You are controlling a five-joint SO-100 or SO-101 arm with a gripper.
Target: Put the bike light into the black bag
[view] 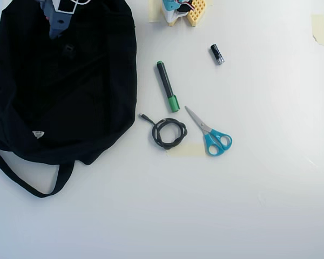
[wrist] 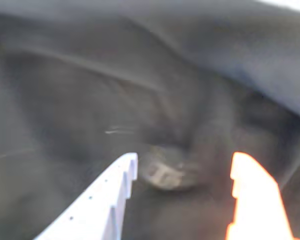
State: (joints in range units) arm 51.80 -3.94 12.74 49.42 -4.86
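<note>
Here we find a small dark object (wrist: 166,172) lying on folded black fabric in the wrist view, just beyond and between the gripper's (wrist: 182,167) two fingertips; it is too blurred for us to say for certain that it is the bike light, though a pale marking shows on its face. In the overhead view we cannot make out the light at all. The gripper stands open, with a clear gap between its white toothed finger (wrist: 115,195) on the left of that view and its orange finger (wrist: 252,200) on the right, and nothing is held between them.

Around them, the black bag (view: 65,97) fills almost the whole wrist view with dark folds. From overhead we see the bag spread over the upper left of the white table (view: 232,205), its small white label (view: 38,134) near the lower edge and its long strap (view: 27,181) looping out below. The arm (view: 59,16) reaches in over the bag's top edge, so the gripper's tip is lost against the black cloth there.

To the right of the bag lie a green marker (view: 167,86), a coiled black cable (view: 167,132), teal-handled scissors (view: 210,135) and a small black cylinder (view: 217,54) with a silver end.
</note>
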